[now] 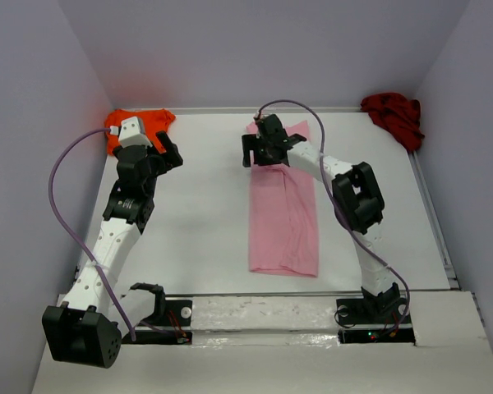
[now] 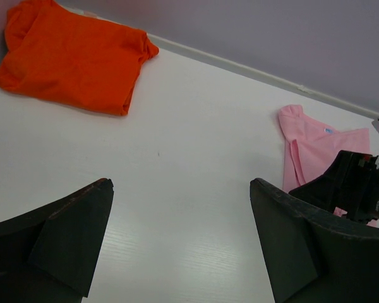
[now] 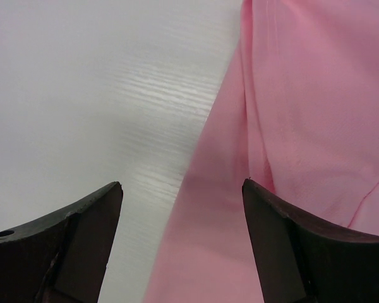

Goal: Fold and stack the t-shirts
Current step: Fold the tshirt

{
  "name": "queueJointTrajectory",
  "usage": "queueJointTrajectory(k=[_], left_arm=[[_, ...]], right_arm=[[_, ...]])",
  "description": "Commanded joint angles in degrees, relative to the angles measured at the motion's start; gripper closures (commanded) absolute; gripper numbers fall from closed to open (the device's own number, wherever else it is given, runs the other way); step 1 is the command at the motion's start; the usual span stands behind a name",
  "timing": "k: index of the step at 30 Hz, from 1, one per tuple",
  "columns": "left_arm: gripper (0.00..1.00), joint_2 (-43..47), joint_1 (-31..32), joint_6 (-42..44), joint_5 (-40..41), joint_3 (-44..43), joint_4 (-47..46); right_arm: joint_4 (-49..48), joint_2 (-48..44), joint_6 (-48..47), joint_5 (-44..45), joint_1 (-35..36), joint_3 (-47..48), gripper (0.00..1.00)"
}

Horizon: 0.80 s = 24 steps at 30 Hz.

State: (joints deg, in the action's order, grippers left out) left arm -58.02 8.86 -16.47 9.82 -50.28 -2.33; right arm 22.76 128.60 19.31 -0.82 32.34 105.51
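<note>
Looking down from overhead, we are finding the pink t-shirt (image 1: 283, 222) lying right of the middle of the counter (image 1: 197, 222). It is drawn out into a long narrow strip running from the far side toward the arm bases. Its sides are lying turned in over the middle, which we are reading as a lengthwise fold already made, with the crosswise fold not yet done.

The right tool (image 1: 259, 152) is hanging over the far left edge of that strip with its jaws standing wide apart. In its own wrist view, the shirt's folded edge is running up between the two fingers and nothing is caught in them. We are judging that it is placed there to take the far end and carry it toward the near hem. Whether the fingertips are touching the cloth, we are not able to tell.

The left tool (image 1: 168, 152) is hovering over bare counter with its jaws spread as wide as they go, holding nothing. The orange t-shirt (image 2: 72, 53) is sitting just beyond it in the far left corner, roughly folded. We are taking that corner as the likely stacking spot. The dark red t-shirt (image 1: 393, 115) is lying crumpled in the far right corner, well apart from both tools, apparently waiting its turn.
</note>
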Motion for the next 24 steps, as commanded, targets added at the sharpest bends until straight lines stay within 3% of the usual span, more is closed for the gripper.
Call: queueJointTrajectory(k=[1, 13, 24], left_arm=[[0.01, 0.9, -0.4, -0.4, -0.9, -1.6, -2.5], [0.01, 1.1, -0.4, -0.7, -2.1, -1.7, -2.5], [0.01, 0.6, -1.0, -1.1, -3.1, -2.3, -2.6]], right_arm=[[2.5, -4.8, -2.3, 2.8, -1.6, 6.9, 0.18], [9.4, 8.9, 0.7, 3.6, -10.7, 22.1, 0.19], [5.2, 5.9, 2.2, 2.2, -10.7, 9.7, 0.2]])
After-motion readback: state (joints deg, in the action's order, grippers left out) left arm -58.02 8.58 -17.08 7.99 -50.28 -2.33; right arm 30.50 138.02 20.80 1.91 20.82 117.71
